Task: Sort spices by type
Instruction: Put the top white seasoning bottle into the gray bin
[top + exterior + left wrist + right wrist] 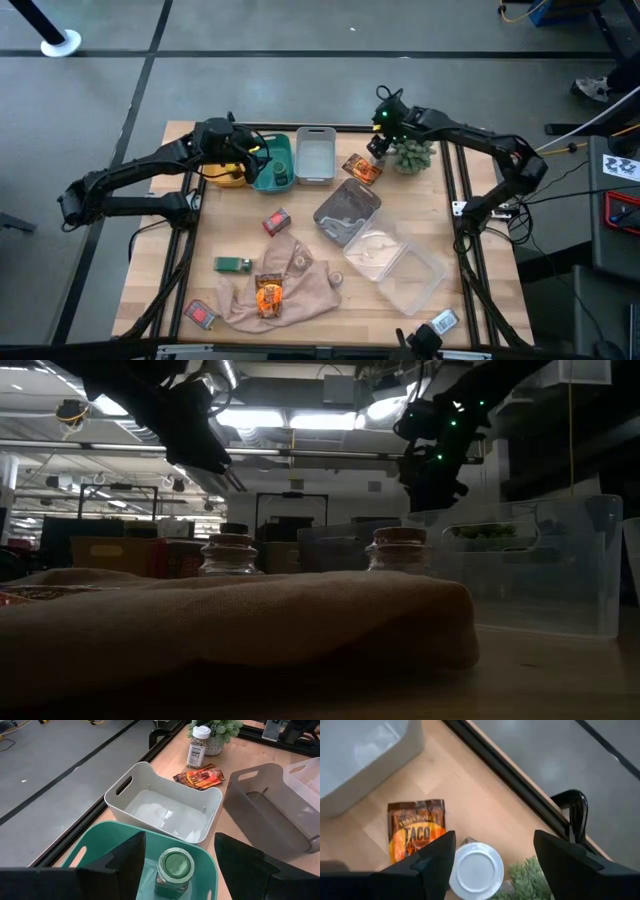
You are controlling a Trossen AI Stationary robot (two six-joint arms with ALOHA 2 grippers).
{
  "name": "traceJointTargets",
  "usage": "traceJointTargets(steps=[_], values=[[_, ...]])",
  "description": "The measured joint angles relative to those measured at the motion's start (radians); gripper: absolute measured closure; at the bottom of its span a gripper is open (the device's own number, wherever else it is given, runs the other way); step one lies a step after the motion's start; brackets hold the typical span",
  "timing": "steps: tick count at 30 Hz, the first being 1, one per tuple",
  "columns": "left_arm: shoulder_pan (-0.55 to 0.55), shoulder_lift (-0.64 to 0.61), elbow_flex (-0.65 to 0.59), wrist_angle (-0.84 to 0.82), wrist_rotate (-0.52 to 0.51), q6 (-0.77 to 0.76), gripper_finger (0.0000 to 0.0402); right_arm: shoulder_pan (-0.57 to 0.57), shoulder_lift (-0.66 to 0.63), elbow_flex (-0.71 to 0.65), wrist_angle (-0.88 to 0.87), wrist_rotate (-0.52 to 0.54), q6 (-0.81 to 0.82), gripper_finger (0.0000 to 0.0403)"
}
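Note:
My left gripper (182,862) hangs open over a teal bin (95,847) at the table's far left. A jar with a green lid (175,870) stands upright in that bin, below the gap between the fingers and untouched. My right gripper (495,870) is open above a white-capped spice jar (476,867) that stands on the table beside a green plant ball (525,880) at the far edge. An orange-brown taco sachet (416,832) lies flat near that jar. Another sachet (268,295) rests on the beige cloth (285,280). Red packets (277,221) (200,313) and a green box (232,264) lie on the table.
A white bin (315,157) stands right of the teal one, and something yellow (230,175) lies under my left arm. A grey bin (347,212) and clear containers (400,265) fill the middle right. Two cork-topped jars (232,552) (400,550) stand behind the cloth.

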Motion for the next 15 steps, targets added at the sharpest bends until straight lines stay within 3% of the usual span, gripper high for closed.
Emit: traceJointTargets(steps=[15], values=[[0.000, 0.001, 0.000, -0.005, 0.000, 0.000, 0.0180, -0.013, 0.045, 0.009, -0.060, -0.030, 0.012, 0.0134]])
